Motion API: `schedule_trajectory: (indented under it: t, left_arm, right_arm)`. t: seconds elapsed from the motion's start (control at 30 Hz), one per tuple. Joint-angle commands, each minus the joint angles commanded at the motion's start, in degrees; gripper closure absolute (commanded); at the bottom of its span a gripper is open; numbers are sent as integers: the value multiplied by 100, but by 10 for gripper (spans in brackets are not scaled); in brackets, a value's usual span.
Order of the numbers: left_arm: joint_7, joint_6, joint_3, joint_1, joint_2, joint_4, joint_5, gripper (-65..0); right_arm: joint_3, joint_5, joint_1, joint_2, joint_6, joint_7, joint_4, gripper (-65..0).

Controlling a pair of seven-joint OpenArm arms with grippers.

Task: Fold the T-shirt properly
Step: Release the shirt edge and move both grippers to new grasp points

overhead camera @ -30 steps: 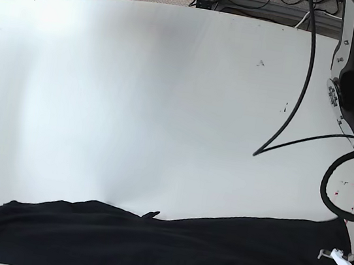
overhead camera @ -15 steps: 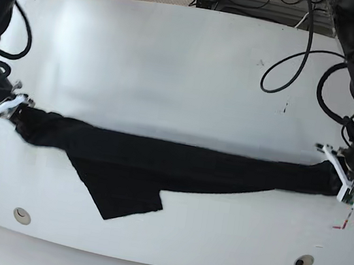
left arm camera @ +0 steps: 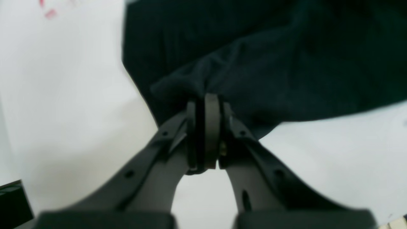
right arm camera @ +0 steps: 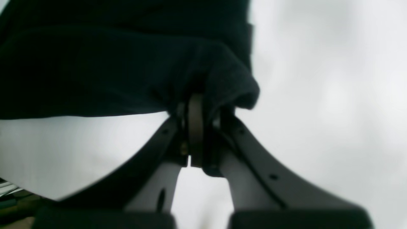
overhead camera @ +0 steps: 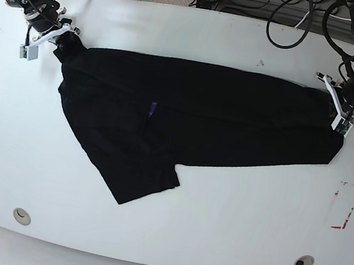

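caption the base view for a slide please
Two grippers, left and right, pinch the far edge of a black T-shirt on a white table.

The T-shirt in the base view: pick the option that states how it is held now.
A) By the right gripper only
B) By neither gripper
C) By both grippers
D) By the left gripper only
C: the left gripper and the right gripper each pinch a bunched part of the T-shirt.
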Motion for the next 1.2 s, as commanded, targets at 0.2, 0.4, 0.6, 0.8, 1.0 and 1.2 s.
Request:
schedule_trajectory:
  t: [0.2, 0.4, 0.6, 0.8, 1.0, 1.2]
  left_arm:
    - [-9, 0, -18, 44, -220, -237, 0, 0]
    - [-9, -9, -123, 44, -387, -316, -9, 0]
    - [9, -620, -554, 53, -387, -360, 9, 0]
    - [9, -620, -862, 211, -387, -563, 9, 0]
    - [18, -620, -870, 211, -404, -818, 9, -44]
    - [26, -620, -862, 360, -404, -809, 9, -293]
  right_arm:
    - [0, 0, -123, 35, 149, 0, -26, -51]
    - [0, -26, -193, 193, 290, 0, -35, -48]
    - [9, -44, -343, 264, 290, 0, -44, 0]
    - [9, -501, -422, 281, 308, 0, -44, 0]
    - [0, -545, -475, 273, 316, 9, -26, 0]
    - [-18, -545, -554, 273, 316, 0, -26, -29]
